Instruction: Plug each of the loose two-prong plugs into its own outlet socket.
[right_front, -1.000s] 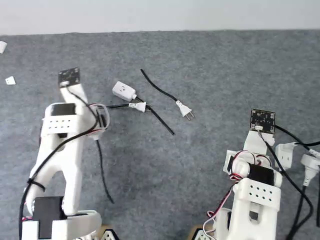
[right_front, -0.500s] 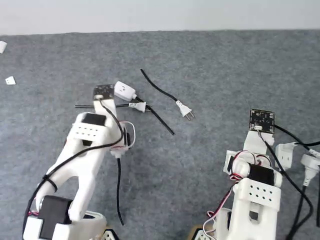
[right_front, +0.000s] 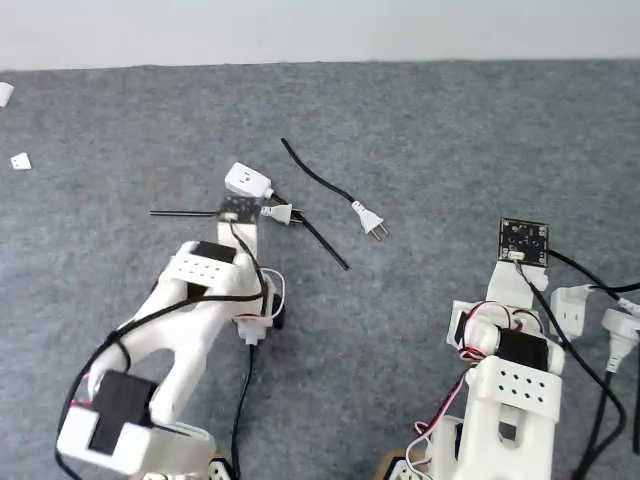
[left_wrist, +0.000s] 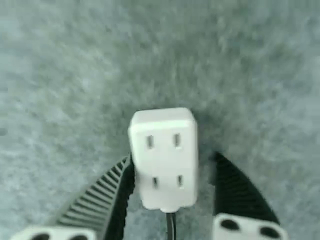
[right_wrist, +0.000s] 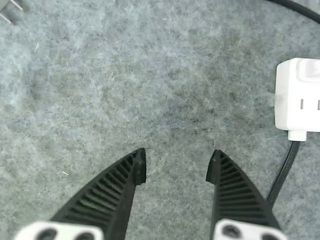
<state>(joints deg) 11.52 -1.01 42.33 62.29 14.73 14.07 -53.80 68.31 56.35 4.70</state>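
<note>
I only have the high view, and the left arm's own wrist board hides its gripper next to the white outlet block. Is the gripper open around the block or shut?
Observer: Open. In the left wrist view the left gripper straddles the outlet block and is not clamped on it.
Operator: Is anything plugged into the face of the block?
Observer: No. Four slots show on that face, in two pairs, and all are empty.
</note>
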